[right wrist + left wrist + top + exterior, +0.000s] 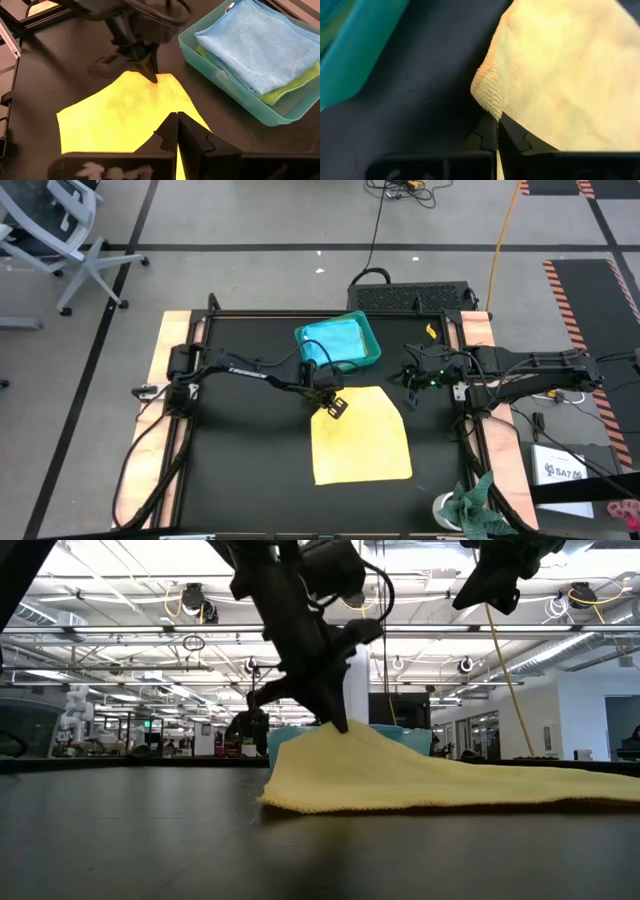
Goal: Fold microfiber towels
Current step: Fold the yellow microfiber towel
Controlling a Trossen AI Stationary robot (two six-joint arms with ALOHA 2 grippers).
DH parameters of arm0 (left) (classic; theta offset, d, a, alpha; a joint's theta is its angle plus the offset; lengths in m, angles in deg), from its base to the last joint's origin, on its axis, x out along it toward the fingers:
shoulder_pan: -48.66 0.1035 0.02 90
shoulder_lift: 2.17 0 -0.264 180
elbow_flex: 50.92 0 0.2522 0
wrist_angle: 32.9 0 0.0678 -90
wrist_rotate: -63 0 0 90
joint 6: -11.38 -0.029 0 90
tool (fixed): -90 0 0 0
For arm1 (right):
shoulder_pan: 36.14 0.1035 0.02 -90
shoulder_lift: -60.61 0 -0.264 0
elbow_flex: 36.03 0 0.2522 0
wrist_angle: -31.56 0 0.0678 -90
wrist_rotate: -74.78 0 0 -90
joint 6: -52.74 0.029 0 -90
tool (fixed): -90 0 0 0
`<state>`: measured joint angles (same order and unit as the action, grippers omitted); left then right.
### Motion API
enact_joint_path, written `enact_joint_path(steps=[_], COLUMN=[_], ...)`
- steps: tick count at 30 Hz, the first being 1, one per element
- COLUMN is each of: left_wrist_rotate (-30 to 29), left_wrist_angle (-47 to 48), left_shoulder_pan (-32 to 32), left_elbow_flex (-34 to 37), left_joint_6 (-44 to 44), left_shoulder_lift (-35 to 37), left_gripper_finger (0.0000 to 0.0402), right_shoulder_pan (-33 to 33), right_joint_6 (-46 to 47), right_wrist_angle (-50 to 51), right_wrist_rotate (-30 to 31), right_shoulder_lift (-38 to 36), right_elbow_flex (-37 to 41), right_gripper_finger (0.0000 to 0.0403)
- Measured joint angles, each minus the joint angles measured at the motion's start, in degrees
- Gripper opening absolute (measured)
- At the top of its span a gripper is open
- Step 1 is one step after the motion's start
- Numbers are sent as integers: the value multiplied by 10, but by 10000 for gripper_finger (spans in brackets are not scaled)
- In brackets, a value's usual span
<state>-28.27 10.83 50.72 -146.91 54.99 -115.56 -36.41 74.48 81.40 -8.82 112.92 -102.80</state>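
I have the left gripper (327, 402) clamped tight on the far-left corner of the yellow towel (362, 436), the cloth pinched between its 2 fingers (490, 135) and that corner lifted a little off the desk (240, 470). In the low view the towel rises to a peak at the left gripper and slopes down flat toward the right. The rest of the yellow towel lies spread on the black desk, near the middle, reaching toward the near edge.

Just beyond the pinched corner sits the teal tray (371, 340) at the far side of the desk. My right wrist camera shows a light blue towel (260, 45) folded on top inside it, with a lime green towel (295, 82) under it showing at the edge.

My right gripper (411, 394) hangs above the desk to the right of the yellow towel, fingers fully together and holding nothing, pointing toward the towel and the left arm.

At the near-right corner of the desk I see a mottled green rag (478, 505) bunched on the wooden border.
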Motion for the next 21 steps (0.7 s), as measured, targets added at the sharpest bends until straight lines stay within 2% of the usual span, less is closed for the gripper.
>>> enact_joint_path(steps=[7,12,21], left_wrist_rotate=[-26,-89,-116], left_wrist_angle=[15,17,-13], left_shoulder_pan=[-40,-80,-133], left_elbow_flex=[0,-4,-26], left_joint_6=[-6,-20,-80], left_shoulder_lift=[6,10,14], left_gripper_finger=[1,1,0], right_shoulder_pan=[0,0,0], right_joint_6=[0,0,8], right_wrist_angle=[0,0,-17], right_wrist_rotate=[1,1,0], right_shoulder_lift=[0,0,0], right_elbow_flex=[0,0,28], right_gripper_finger=[0,0,0])
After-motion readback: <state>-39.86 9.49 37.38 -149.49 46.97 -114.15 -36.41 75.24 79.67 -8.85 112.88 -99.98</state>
